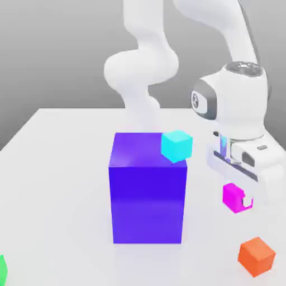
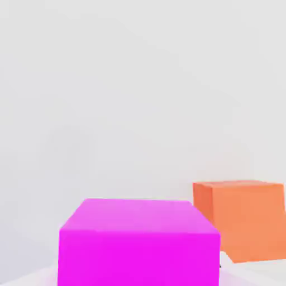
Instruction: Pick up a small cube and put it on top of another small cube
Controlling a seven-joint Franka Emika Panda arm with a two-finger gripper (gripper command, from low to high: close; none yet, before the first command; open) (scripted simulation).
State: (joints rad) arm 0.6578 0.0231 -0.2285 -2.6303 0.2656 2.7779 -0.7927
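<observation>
Pincer [image 1: 241, 196] around small cube [image 1: 233, 198] (aloft)

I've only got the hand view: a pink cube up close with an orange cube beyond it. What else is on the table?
Observer: A big purple block stands to the exterior view's left of the pink cube, apart from it.
Operator: Anything on that block?
Observer: A cyan cube sits on its top, at the corner toward the pink cube's side.
Operator: Anything else around?
Observer: A green object shows at the exterior view's lower left edge, cut off by the frame.
</observation>
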